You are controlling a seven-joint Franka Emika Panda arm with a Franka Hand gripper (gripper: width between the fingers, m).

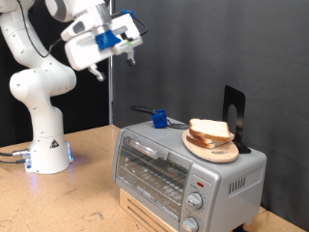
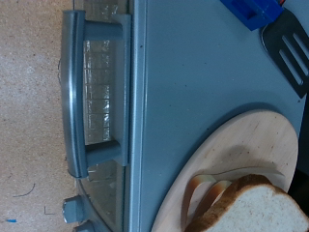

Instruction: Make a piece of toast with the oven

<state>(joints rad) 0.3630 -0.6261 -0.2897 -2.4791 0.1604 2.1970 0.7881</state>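
Oven shut — gripper high above

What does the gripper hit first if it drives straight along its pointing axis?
Probably the oven: its flat grey top fills the middle of the wrist view. The gripper hangs high above; fingers don't show in the wrist view, so depth is unclear.

I see a wooden counter, light brown with a speckled grain (particle-board look in the wrist view). Directly on it: the arm's white base, near the exterior view's left, with a blue glow at its foot and grey cables trailing off the left edge. Toward the exterior view's lower right I see a pale wooden block, and the oven rests on that, not on the counter itself. Bare counter lies between base and oven.
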